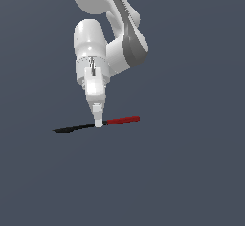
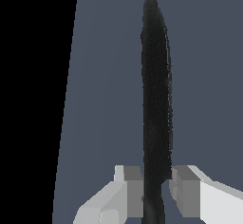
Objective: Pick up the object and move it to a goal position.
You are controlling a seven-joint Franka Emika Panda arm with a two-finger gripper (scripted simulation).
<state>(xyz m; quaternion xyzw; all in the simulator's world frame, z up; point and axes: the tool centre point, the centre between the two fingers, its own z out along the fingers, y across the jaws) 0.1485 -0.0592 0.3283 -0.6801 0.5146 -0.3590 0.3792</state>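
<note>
object lies flat on the grey desk, red half toward the exterior view's right, black tapered half toward its left. fingers straddle it near the red/black join, pads just beside the black blade; contact cannot be confirmed, looks nearly closed. judgement: close squarely across the narrow width, then lift straight so it stays level. arm vertical, wrist pointing down over the stick's middle.

Object middle hidden behind end effector; red half outside wrist view.
</note>
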